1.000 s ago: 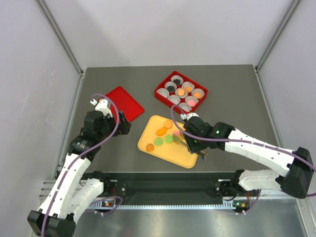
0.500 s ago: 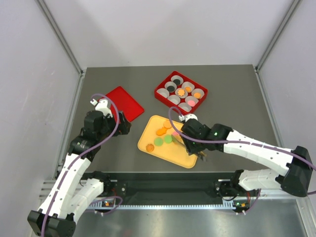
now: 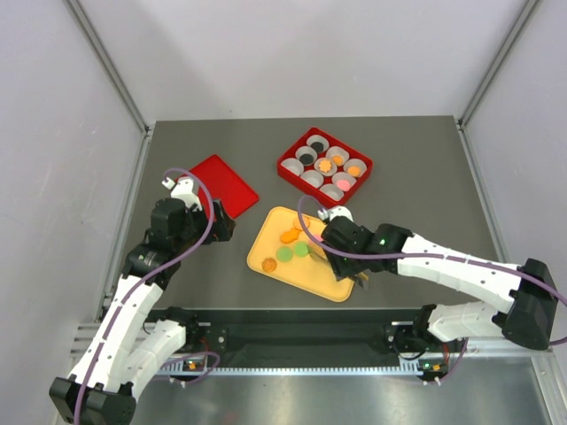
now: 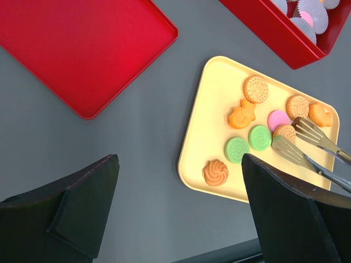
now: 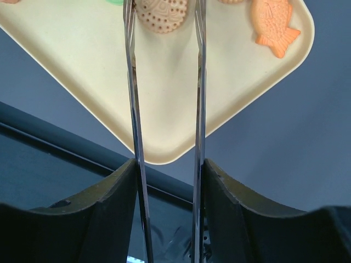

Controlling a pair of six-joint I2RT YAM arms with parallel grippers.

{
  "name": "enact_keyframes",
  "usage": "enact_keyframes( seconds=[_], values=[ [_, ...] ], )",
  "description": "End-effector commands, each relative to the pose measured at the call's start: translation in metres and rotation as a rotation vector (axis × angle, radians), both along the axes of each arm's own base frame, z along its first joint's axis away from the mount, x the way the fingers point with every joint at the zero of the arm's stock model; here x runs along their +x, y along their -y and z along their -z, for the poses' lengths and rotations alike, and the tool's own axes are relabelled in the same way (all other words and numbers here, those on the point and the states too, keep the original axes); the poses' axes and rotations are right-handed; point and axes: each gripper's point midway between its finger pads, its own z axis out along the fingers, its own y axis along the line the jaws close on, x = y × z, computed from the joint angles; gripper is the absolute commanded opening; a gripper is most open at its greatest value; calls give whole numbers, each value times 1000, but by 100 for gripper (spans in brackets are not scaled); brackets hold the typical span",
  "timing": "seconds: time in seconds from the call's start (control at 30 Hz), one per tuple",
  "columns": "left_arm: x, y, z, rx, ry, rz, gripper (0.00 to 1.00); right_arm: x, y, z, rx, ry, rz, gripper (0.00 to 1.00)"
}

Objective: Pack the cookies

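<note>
So, cookies (image 4: 255, 89): we count nine loose on the yellow tray (image 4: 211, 109): three tan rounds, two orange fish shapes, an orange swirl, two green and one pink. More sit in the cups (image 3: 312, 177).
yellow tray: it lies on the counter (image 3: 416, 177) between the two arms, on the near side of the box (image 4: 269, 30).
box: red, with white paper cups in a three-by-three grid. We see black, orange and pink cookies in several of them, and only white paper in the rest.
red tray (image 4: 82, 44): flat, to the left of the yellow tray and apart from it.
right fingers (image 5: 109, 208): we see them partway closed, one pressed on the outer side of each blade of the tongs (image 5: 133, 109), carrying them.
tongs: the two blades stand apart over the right part of the yellow tray, with a tan round cookie (image 5: 160, 13) between their tips. We cannot tell whether they touch it.
left fingers (image 4: 82, 203): spread wide with nothing between them, hovering over the counter near the red tray.
</note>
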Motion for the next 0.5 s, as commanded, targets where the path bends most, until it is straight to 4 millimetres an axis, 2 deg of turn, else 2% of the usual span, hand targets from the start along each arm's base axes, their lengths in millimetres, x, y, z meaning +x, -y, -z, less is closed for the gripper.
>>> enact_keyframes(
  seconds=[0.0,0.13,0.27,0.33,0.43,0.47],
  values=[
    [3,1,-5,1,34,7,99,6,-11,-14,36,42,11,49],
    [2,1,-5,1,36,7,99,7,-13,-14,34,45,8,46],
    [2,1,-5,2,36,6,99,7,-15,-16,42,46,5,36],
    [2,1,-5,1,37,6,99,7,-14,-18,42,49,5,34],
    [2,1,-5,1,37,6,99,9,-12,-33,51,76,1,32],
    [2,1,-5,1,37,6,99,12,-14,-44,69,92,2,32]
  ],
)
